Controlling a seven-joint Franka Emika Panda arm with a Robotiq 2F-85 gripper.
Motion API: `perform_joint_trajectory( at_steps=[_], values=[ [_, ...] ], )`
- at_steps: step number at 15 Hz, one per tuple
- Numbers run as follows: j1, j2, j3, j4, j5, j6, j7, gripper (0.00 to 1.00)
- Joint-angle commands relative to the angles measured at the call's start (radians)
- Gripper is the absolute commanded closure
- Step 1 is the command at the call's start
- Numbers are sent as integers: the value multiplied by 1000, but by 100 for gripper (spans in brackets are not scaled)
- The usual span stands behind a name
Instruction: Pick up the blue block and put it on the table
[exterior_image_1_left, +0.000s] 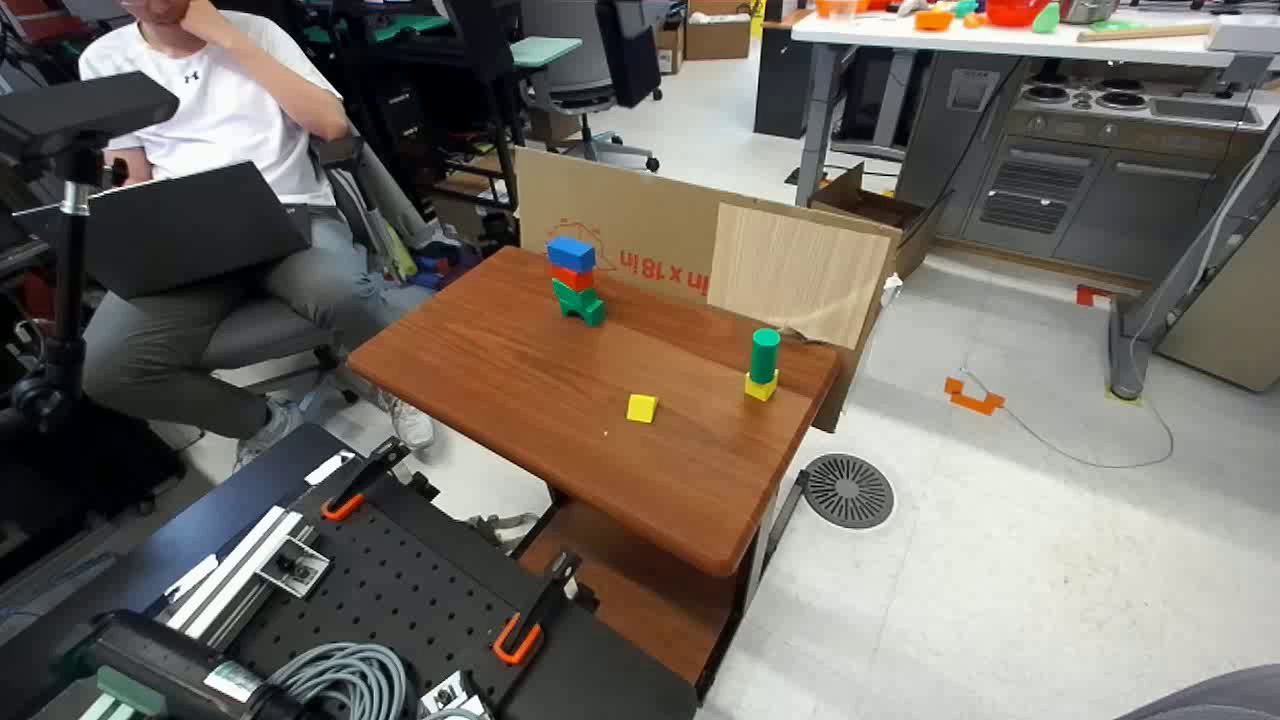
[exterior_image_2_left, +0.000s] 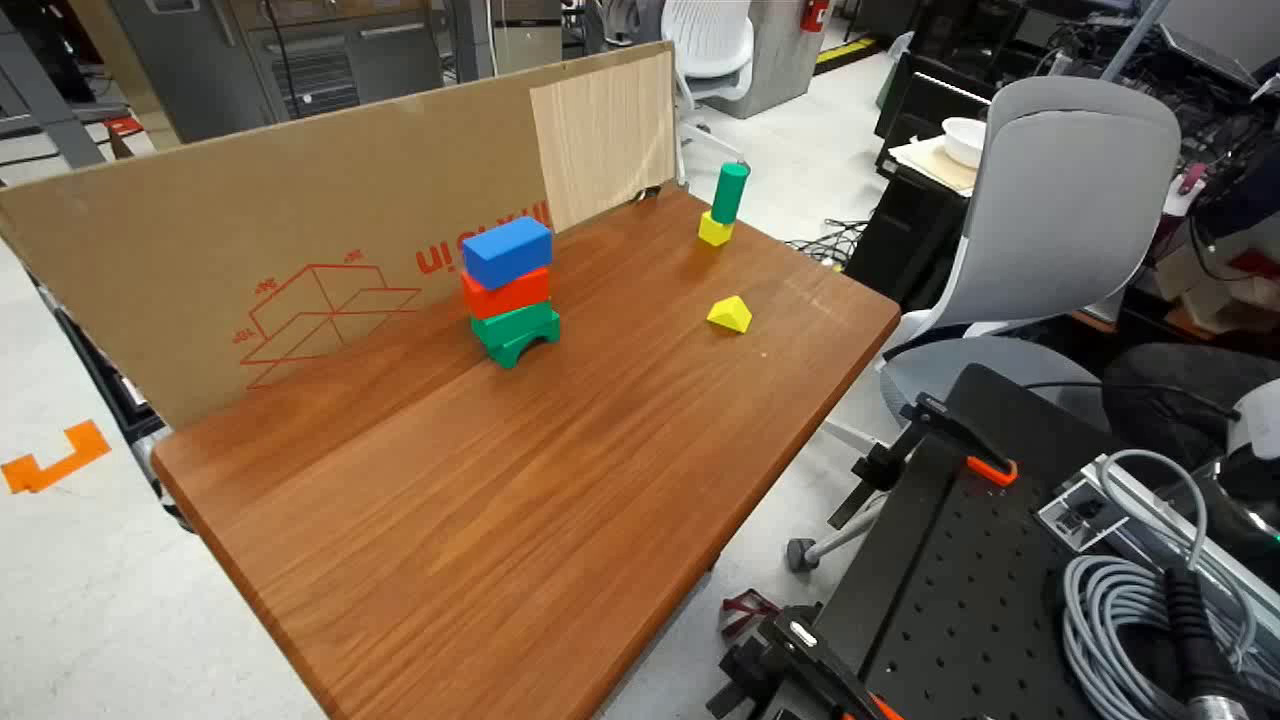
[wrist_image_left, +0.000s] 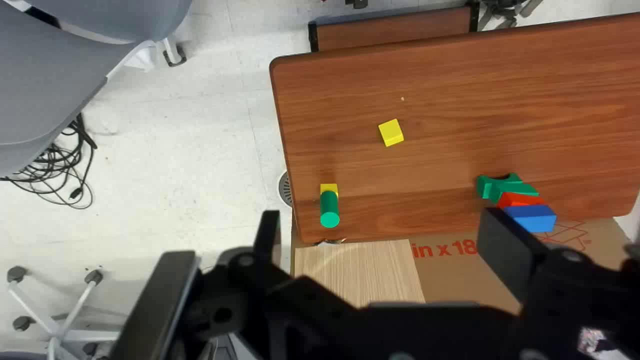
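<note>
The blue block (exterior_image_1_left: 571, 253) (exterior_image_2_left: 507, 252) lies on top of a stack, on a red block (exterior_image_1_left: 572, 280) (exterior_image_2_left: 508, 296) with green blocks (exterior_image_1_left: 578, 302) (exterior_image_2_left: 515, 332) below. The stack stands on the reddish-brown table (exterior_image_1_left: 500, 370) (exterior_image_2_left: 430, 500) (wrist_image_left: 500, 100) near its cardboard-backed edge. In the wrist view the blue block (wrist_image_left: 532, 220) shows at the right, just beyond the right finger. My gripper (wrist_image_left: 384, 232) is open and empty, well above the table, with its fingers wide apart. It shows at the top edge of exterior view 1 and is out of view in exterior view 2.
A green cylinder (exterior_image_1_left: 764, 355) (exterior_image_2_left: 729, 193) stands on a yellow block (exterior_image_1_left: 761, 387). A loose yellow block (exterior_image_1_left: 641, 408) (exterior_image_2_left: 731, 315) (wrist_image_left: 391, 132) lies on the table. A cardboard panel (exterior_image_1_left: 620, 220) (exterior_image_2_left: 330, 230) rises along one table edge. A black workbench (exterior_image_1_left: 420, 570) with clamps stands beside the table.
</note>
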Motion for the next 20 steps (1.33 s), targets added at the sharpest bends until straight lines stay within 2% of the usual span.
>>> perform_joint_trajectory(
  at_steps=[1, 13, 20],
  values=[
    [-5, 1, 4, 3, 3, -2, -3, 0],
    [1, 9, 6, 6, 6, -3, -7, 0],
    [54, 121, 90, 15, 23, 5, 55, 0]
  ],
)
